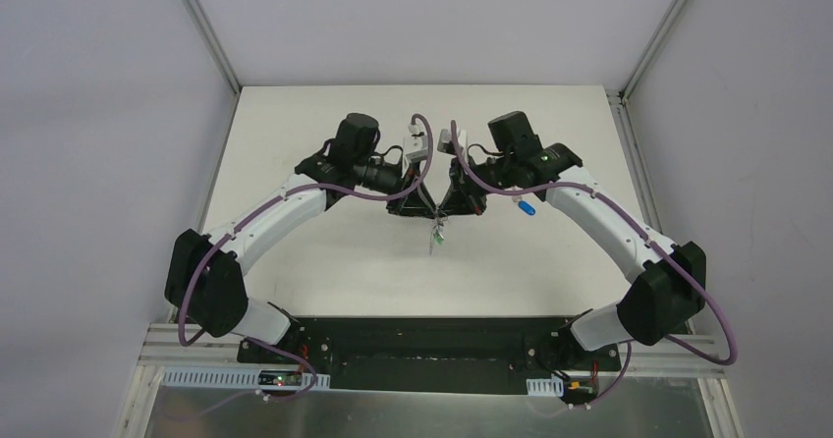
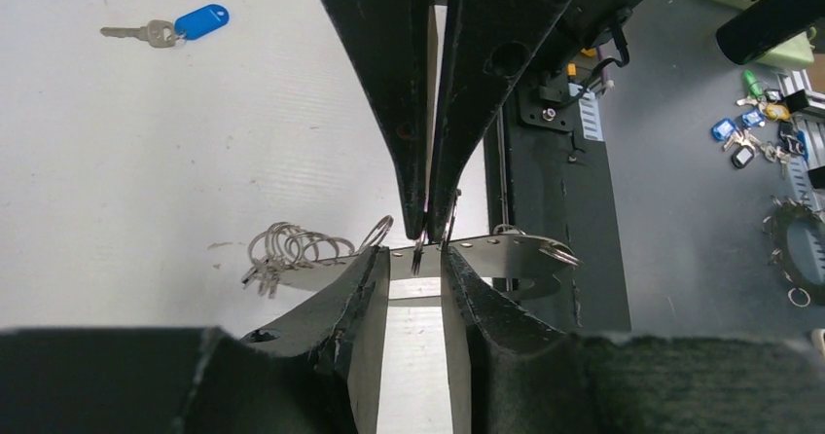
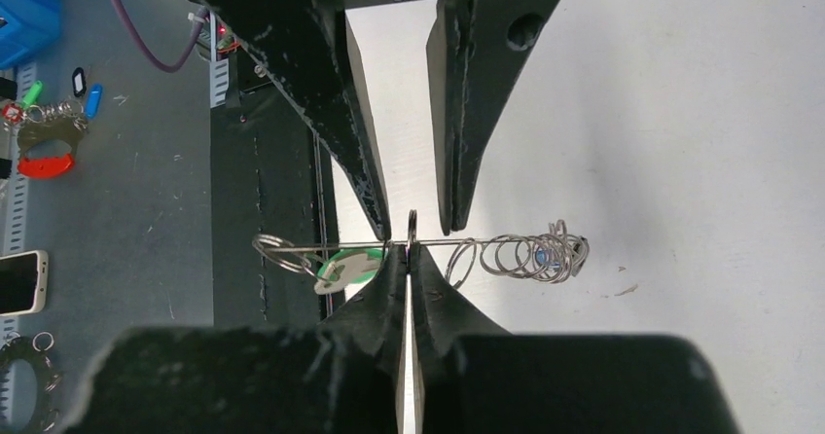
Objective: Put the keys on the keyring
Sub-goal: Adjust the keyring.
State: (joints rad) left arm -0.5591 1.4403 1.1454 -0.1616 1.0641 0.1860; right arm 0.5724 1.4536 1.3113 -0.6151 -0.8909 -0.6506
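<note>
white table (image 1: pixel 334 271), keyring (image 2: pixel 516 251) in jaws of right gripper (image 3: pixel 405 255)

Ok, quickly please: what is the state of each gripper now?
Left gripper: open, jaws either side of the pale grey oval metal keyring, not gripping it.
Right gripper: shut on that keyring's edge.
</note>
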